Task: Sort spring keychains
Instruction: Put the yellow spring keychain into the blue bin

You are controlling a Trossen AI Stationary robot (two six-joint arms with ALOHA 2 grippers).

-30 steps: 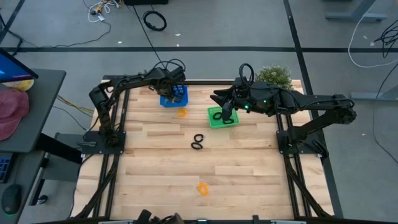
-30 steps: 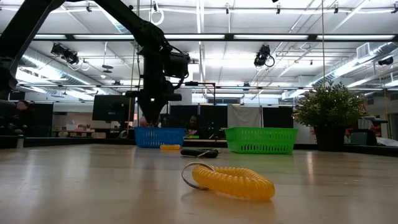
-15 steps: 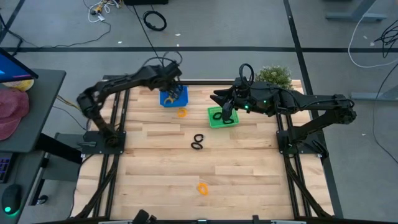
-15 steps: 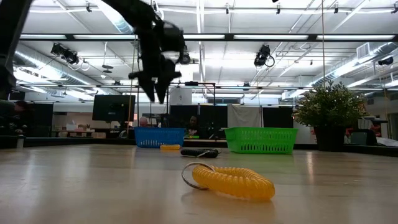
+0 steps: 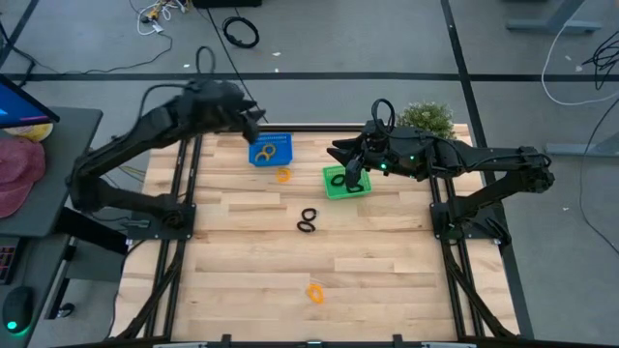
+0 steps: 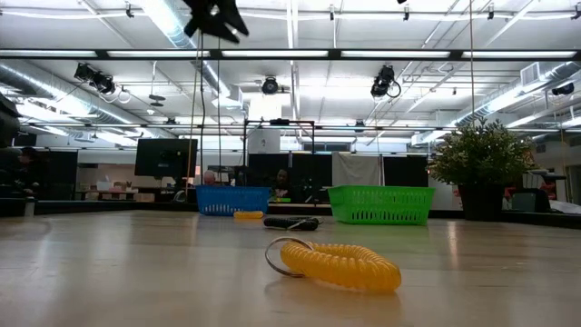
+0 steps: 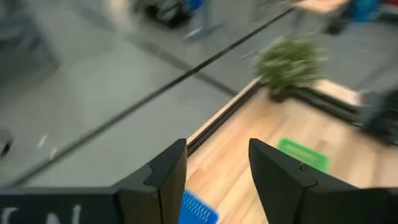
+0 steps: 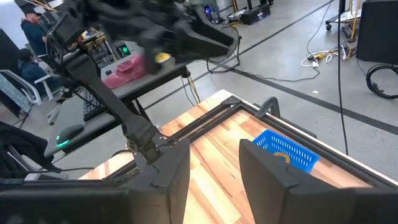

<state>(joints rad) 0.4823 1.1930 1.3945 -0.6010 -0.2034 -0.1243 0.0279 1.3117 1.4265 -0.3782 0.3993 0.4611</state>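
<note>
Sorting stands partly done: two orange spring keychains lie in the blue basket point(image 5: 283, 141), another point(image 5: 282, 175) just beside it, a black pair point(image 5: 308, 220) and a fourth orange coil point(image 5: 315, 291) farther off, lengthwise across the low view. Left gripper point(image 5: 253, 114), jaws parted and empty, hangs just beside the basket; right gripper point(image 5: 351, 182), also parted and empty, waits over the green basket point(image 5: 332, 184).

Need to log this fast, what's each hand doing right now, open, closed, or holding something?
Left hand: open, empty, raised beside the blue basket.
Right hand: open, empty, above the green basket.
</note>
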